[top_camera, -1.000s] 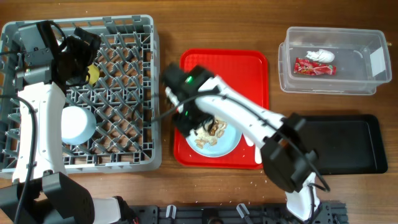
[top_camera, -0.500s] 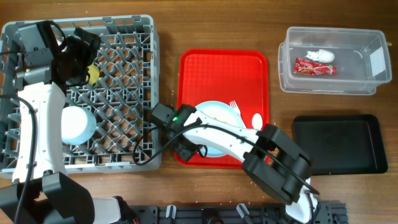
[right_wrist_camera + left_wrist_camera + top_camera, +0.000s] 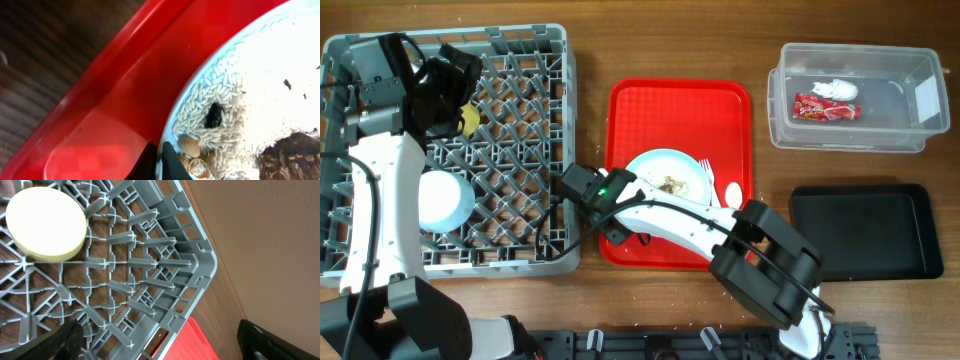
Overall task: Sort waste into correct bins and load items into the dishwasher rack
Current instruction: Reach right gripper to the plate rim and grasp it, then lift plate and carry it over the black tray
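Note:
The round pale blue plate [image 3: 665, 172] lies on the red serving tray [image 3: 650, 110] with rice and brown scraps [image 3: 670, 185] on it. A white fork [image 3: 704, 176] and spoon [image 3: 732, 191] rest at its right side. My right gripper [image 3: 623, 222] is at the plate's front left; in the right wrist view the gripper [image 3: 161, 159] is shut on the plate rim [image 3: 172, 117], beside the rice [image 3: 220, 135]. My left gripper [image 3: 455, 100] hangs open over the dishwasher rack [image 3: 535, 150], near the yellow cup [image 3: 469, 121]. In the left wrist view the cup [image 3: 47, 222] stands upside down among the pegs.
A light blue bowl [image 3: 445, 198] sits upside down in the rack's left part. The clear tub [image 3: 900, 110] at the back right holds the red wrapper [image 3: 825, 108] and white tissue [image 3: 837, 90]. The black tray [image 3: 865, 232] lies in front of it.
My right arm moved down at the plate's front left edge and its jaws closed on the plate rim. The plate sits a little farther back. The left arm is still.

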Robot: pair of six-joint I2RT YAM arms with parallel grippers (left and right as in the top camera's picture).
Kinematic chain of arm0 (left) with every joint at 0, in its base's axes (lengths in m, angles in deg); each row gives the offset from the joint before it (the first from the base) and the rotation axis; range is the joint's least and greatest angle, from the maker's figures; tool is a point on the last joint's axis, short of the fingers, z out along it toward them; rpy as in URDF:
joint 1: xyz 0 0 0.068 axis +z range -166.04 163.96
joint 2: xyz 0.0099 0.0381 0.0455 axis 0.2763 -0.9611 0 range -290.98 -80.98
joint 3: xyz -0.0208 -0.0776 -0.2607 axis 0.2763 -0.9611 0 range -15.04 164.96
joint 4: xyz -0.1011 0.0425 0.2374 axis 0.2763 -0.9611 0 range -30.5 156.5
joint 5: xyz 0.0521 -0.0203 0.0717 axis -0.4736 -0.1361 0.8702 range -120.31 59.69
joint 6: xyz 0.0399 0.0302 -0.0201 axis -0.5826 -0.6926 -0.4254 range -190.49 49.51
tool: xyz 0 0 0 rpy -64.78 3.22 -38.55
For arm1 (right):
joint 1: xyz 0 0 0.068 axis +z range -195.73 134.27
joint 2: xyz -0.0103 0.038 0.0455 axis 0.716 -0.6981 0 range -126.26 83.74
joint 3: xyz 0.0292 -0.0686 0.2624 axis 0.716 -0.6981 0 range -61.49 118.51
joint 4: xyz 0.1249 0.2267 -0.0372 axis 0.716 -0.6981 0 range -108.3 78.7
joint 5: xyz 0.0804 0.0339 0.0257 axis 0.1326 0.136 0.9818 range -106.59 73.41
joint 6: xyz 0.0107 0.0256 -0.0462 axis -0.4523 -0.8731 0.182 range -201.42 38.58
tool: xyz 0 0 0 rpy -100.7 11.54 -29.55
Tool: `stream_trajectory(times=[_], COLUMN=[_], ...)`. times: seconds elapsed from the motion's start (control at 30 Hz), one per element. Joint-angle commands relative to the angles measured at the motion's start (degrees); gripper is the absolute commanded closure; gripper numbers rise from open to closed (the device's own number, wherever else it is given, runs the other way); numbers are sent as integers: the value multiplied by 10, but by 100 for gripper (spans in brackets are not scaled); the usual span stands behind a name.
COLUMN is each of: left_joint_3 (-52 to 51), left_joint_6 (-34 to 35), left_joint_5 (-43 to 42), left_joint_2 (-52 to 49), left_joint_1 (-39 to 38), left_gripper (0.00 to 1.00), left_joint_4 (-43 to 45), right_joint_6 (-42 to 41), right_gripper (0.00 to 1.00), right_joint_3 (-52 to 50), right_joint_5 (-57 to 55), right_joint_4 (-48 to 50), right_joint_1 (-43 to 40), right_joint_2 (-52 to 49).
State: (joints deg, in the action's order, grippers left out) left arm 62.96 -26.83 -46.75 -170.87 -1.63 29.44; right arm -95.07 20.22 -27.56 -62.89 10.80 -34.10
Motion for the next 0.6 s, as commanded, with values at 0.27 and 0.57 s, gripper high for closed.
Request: stream_trajectory(times=[0.27,0.57], left_joint_3=[9,9], left_joint_6=[3,3], left_joint_5=[-7,-7], left_joint_2=[11,11], left_joint_1=[1,1], left_gripper=[0,0], left_joint_4=[2,2], right_joint_6=[0,-45], right_gripper=[96,96], right_joint_3=[39,75], right_joint_5=[-156,-161], right_joint_4=[60,28], right_joint_1=[-10,-65], right_joint_2=[6,11])
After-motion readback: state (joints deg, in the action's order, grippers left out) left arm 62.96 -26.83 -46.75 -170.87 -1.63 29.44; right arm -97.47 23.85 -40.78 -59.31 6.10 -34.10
